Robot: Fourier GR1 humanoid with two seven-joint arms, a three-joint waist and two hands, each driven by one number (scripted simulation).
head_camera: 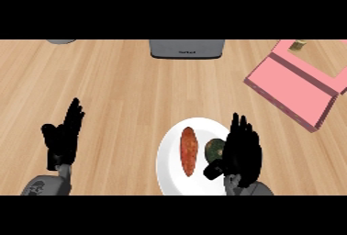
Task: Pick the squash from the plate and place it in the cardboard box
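Observation:
A white plate [170,151] lies at the lower middle of the wooden counter. On it are a long orange-red vegetable [189,150] and, to its right, a dark green squash [215,148] partly hidden by my right hand [243,149]. That hand hovers over the plate's right side with fingers straight and the thumb just below the squash; nothing is held. My left hand [64,135] rests open at the lower left, fingers up, well away from the plate. The box [293,87] is pink, open-topped, and sits at the upper right.
A grey appliance [186,49] stands at the counter's far edge in the middle. A grey object [61,41] shows at the far left edge, and a small yellowish item [297,45] lies inside the box.

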